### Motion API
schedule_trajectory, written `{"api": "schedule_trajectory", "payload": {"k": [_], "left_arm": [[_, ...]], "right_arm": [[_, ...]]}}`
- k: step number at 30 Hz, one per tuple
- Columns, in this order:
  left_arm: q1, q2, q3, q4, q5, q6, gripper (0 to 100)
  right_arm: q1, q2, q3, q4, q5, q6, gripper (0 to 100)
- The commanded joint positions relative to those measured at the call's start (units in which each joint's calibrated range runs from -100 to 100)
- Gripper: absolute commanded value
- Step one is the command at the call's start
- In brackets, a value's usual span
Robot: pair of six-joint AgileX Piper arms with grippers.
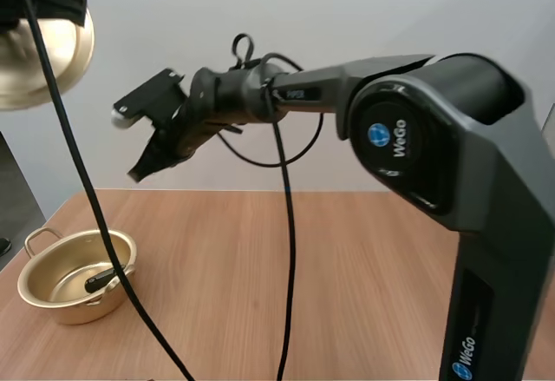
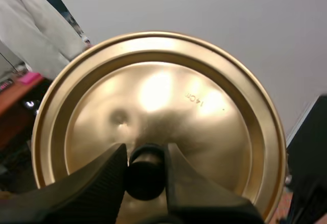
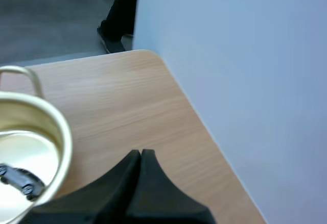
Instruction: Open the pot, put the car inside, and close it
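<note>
Pot (image 1: 78,277) sits open on the near left of the bench (image 1: 347,277), with the car (image 1: 102,279) lying inside it. Beyond and above it, the right jaws hang in the air, pressed together and empty. Up high, the left jaws pinch the knob (image 2: 146,170) of the lid (image 2: 204,132).

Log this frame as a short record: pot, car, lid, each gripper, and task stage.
pot: open, upright on the table, toward its left side in the high view
car: lying inside the pot
lid: off the pot, held up in the air
left gripper: shut on the lid's knob
right gripper: shut on nothing, raised above the table
stage: car in the pot; lid not yet back on
</note>
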Motion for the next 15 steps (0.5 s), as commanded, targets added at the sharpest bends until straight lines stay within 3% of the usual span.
{"api": "schedule_trajectory", "payload": {"k": [1, 7, 15], "left_arm": [[0.03, 4.38, 7.88, -1.62, 3.03, 0.76, 0], [0.03, 14.50, 18.52, -1.68, 5.88, 3.63, 0], [0.09, 26.97, 24.13, -1.78, 3.50, 4.88, 0]], "right_arm": [[-8.91, -7.15, -0.01, 0.61, 2.72, 3.51, 0], [-17.95, -15.70, -0.01, 0.72, 7.43, 3.72, 0], [-25.44, -25.03, -0.01, 0.51, 15.22, 3.09, 0]]}}
